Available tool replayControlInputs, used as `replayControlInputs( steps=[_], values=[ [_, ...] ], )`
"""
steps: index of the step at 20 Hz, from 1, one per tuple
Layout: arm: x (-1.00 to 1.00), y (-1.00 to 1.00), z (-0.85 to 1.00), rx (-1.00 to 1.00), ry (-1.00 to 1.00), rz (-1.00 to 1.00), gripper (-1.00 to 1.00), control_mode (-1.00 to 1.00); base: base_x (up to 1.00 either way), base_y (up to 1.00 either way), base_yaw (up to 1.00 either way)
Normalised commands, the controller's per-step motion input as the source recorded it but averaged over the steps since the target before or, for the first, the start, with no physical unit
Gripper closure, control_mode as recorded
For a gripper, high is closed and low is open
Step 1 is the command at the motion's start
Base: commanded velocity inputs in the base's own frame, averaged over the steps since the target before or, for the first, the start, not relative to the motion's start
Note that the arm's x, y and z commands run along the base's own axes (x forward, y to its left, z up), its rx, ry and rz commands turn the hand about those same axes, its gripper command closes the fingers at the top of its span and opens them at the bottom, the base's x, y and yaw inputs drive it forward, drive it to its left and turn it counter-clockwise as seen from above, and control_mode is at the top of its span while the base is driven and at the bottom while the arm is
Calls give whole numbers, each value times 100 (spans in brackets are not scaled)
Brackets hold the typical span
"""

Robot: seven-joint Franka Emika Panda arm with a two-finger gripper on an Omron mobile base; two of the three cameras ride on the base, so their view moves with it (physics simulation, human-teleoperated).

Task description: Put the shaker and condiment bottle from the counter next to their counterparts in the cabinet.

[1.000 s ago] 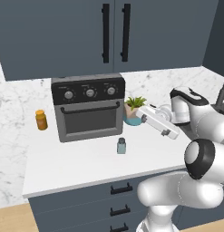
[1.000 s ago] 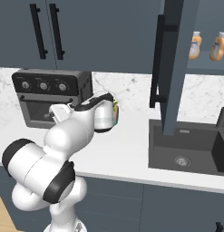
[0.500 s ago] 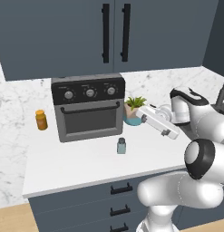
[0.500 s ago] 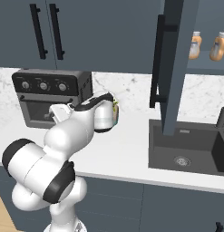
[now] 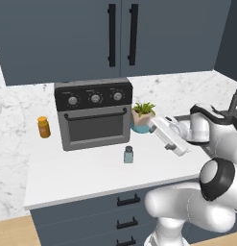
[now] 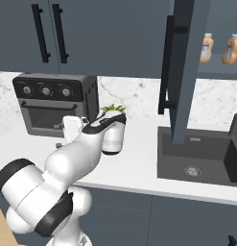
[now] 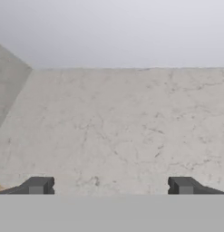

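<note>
**Shaker pickup: line up first, then descend**

Jar (image 5: 43,127), small and all orange, stands at the far left of the worktop (image 5: 81,173) and is no part of the job, so the arm should leave it alone. Next along is the black toaster oven (image 5: 94,113). The shaker (image 5: 128,154) stands upright on the worktop just in front of the oven's right corner, apart from everything else. A potted plant (image 5: 142,116) sits behind it and to the right.

The tool (image 7: 111,186) has its jaws spread wide with nothing between them, and the hand view looks across bare marble rather than at the shaker. The likely step is the reach for the shaker. To do it well, the hand should swing left and tip down until the dark cap sits centred between the fingertips (image 7: 38,185), then come down clear of the oven and the plant leaves and close on the body below the cap.

Further right, the cabinet (image 6: 180,72) hangs open, with two orange bottles (image 6: 207,48) near each other on its shelf. This suggests the condiment bottle is already placed, though which of the two it is cannot be told.
</note>
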Motion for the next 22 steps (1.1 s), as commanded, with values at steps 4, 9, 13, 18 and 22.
replayControlInputs(
  steps=[4, 9, 13, 18, 22],
  values=[
    [0, 0, -13, -3, -1, -34, -100, -100, 0, 0, 0],
    [27, 1, -4, -5, -1, -21, -100, -100, 0, 0, 0],
    [52, 0, -6, 0, 5, -9, -100, -100, 0, 0, 0],
    [16, 0, -34, 0, 0, 22, -100, -100, 0, 0, 0],
    [0, 26, -9, 0, 2, 13, -100, -100, 0, 0, 0]
  ],
)
